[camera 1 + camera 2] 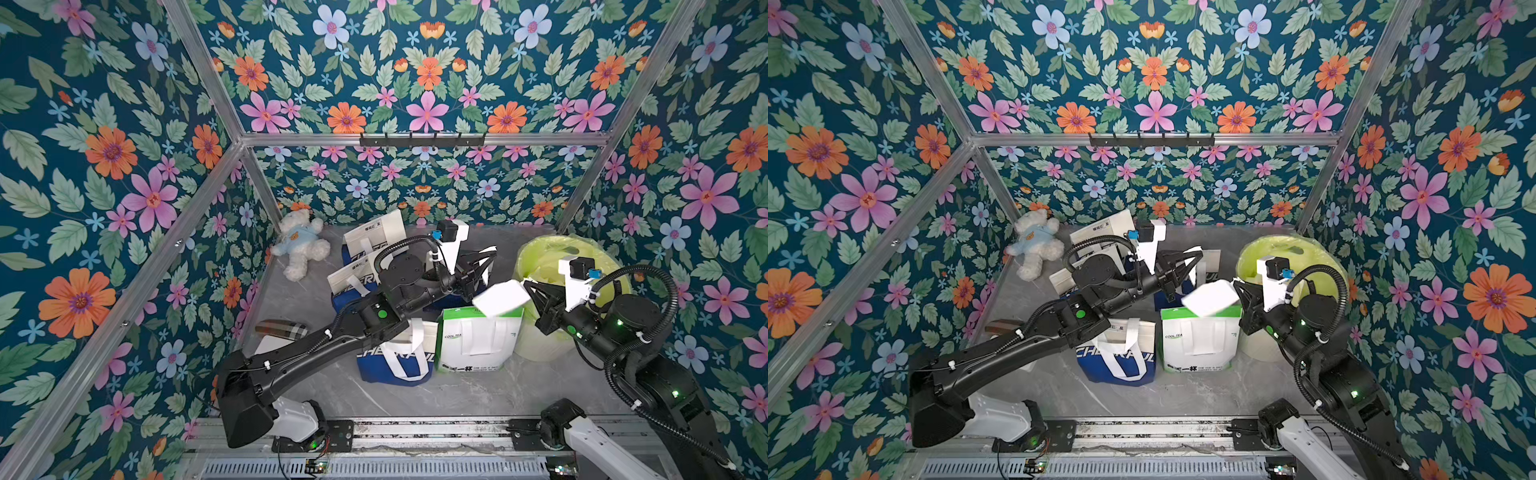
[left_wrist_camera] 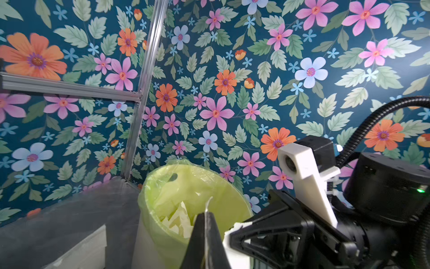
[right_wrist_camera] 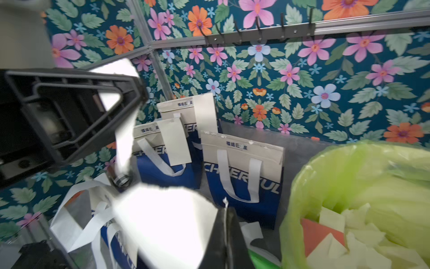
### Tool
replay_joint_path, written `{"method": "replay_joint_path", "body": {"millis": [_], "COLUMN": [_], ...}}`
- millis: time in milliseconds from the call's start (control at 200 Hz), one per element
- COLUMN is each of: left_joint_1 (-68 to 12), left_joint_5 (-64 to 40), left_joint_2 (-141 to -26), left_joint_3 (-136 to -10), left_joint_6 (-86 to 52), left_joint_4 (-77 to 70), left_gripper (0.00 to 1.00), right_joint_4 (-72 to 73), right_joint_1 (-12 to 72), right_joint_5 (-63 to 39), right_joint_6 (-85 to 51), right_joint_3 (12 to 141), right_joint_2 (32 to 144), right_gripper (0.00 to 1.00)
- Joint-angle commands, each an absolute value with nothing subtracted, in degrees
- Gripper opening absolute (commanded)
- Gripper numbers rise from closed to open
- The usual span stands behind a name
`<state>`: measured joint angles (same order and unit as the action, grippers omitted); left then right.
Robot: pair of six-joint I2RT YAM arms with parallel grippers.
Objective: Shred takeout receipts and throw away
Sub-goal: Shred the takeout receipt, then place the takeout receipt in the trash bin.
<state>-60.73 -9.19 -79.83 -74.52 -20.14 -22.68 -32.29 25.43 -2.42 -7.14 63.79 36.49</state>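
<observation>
– Receipt (image 1: 500, 297)?
– Blurred; pinched in the right tool (image 1: 527, 286) above the green bag (image 1: 478, 345), beside the bin (image 1: 540, 246) at the desk's right edge.
– Left tool (image 1: 492, 254)?
– Closed on a torn scrap (image 3: 124, 144), partly hidden.

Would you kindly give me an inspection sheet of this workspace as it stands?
Surface: grey table, bags standing mid-table.
Job's things: white receipts sit on two blue bags; torn scraps lie in the lined bin.
Clutter: teddy bear; checked item, unclear what; green-and-white bag.
Grippers: left pincer shut on a receipt strip; right pincer shut on a receipt piece near the bin.
Cables: black hoses loop at both wrists; nothing seen snagged.
Surroundings: floral walls, metal frame, hook rail.
</observation>
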Motion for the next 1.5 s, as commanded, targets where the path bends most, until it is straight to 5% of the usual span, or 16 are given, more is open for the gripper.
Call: {"method": "replay_joint_path", "body": {"millis": [0, 160, 450, 625, 765, 860, 1105, 1310, 1495], "left_joint_1": [-60.7, -60.7, -61.0, -61.9, -62.9, -63.2, -63.2, -63.2, -63.2], "left_joint_5": [-4.9, -3.8, -17.3, -23.7, -26.2, -26.1, -22.6, -22.8, -21.2], "left_joint_2": [-78.8, -79.9, -103.1, -119.8, -127.8, -128.6, -126.2, -122.2, -112.8], "left_joint_3": [-75.0, -76.9, -103.3, -122.9, -130.5, -129.4, -127.1, -123.4, -115.4], "left_joint_6": [-15.2, -12.7, -16.1, -19.7, -21.3, -21.0, -16.5, -11.3, -3.1], "left_joint_4": [-19.4, -16.1, -9.9, -5.5, -3.6, -4.0, -3.0, -2.1, -6.0], "left_gripper": [0.00, 0.00, 0.00, 0.00, 0.32, 0.99, 0.99, 0.99, 0.99], "right_joint_4": [-35.0, -37.2, -33.5, -41.4, -45.5, -46.8, -46.5, -46.3, -46.5], "right_joint_1": [25.4, 25.5, 25.5, 25.4, 25.4, 25.4, 25.5, 25.4, 25.4], "right_joint_5": [10.6, 20.0, -15.7, -23.1, -22.5, -19.3, -9.0, 11.8, 11.8], "right_joint_6": [-8.2, -10.5, -9.5, -9.8, -9.2, -8.6, -9.3, -12.7, -12.0], "right_joint_3": [64.6, 66.4, 63.1, 65.2, 67.2, 68.2, 68.5, 70.0, 72.9], "right_joint_2": [36.6, 35.4, 24.9, 22.8, 21.1, 20.1, 20.7, 19.9, 23.4], "right_gripper": [0.00, 0.00, 0.00, 0.00, 0.00, 0.00, 0.00, 0.00, 0.00]}}
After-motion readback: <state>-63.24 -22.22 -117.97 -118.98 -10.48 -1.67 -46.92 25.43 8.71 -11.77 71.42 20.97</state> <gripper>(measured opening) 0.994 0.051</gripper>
